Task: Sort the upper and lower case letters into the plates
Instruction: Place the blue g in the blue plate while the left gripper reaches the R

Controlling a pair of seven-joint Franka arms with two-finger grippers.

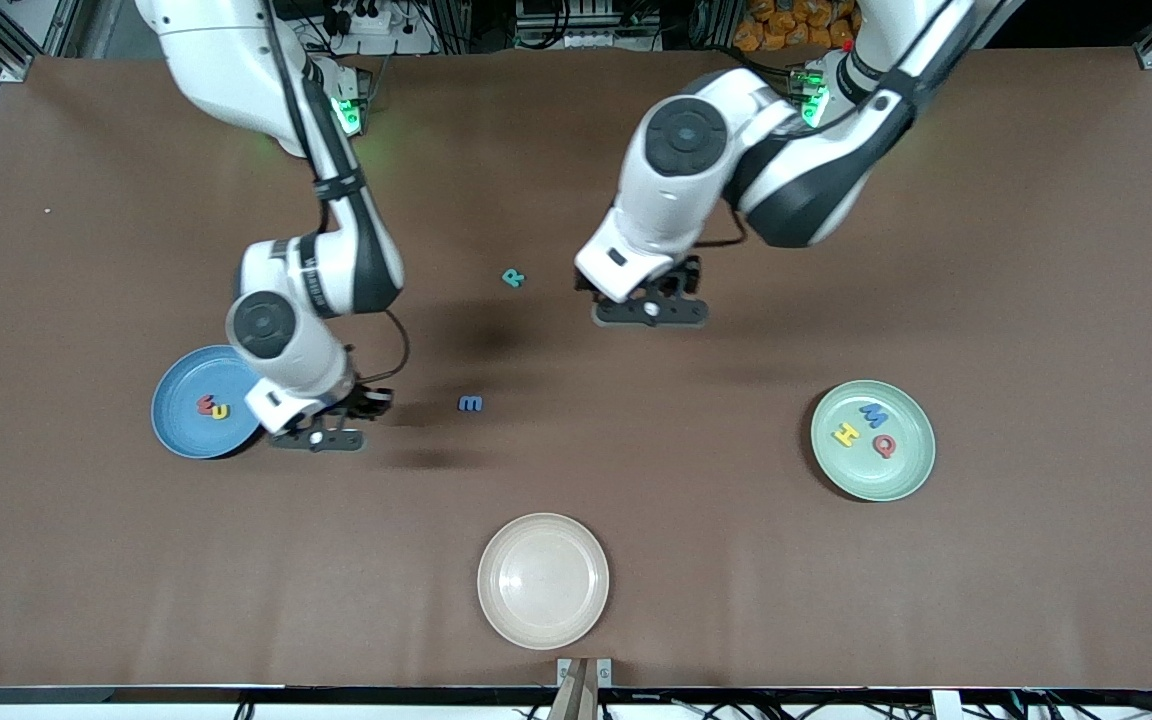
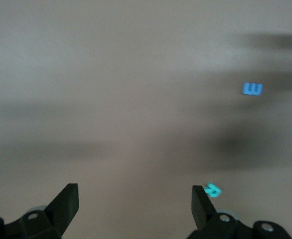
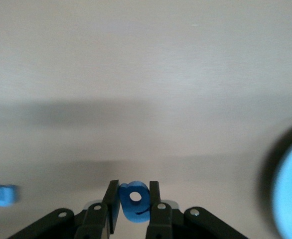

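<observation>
Nearby, cream plate [image 1: 543,580]; blue m [image 1: 470,403]; teal R [image 1: 512,278]

The right arm reached down from its base with the elbow bent, its wrist folded toward the table; the right gripper [image 1: 321,437] hung low above the tabletop, its fingers [image 3: 113,205] clamped on a blue letter a [image 3: 135,200]. The left arm curled forward from its base, forearm angled down; the left gripper [image 1: 651,312] hovered over the table's middle, fingers [image 2: 66,202] spread wide, holding nothing.
</observation>
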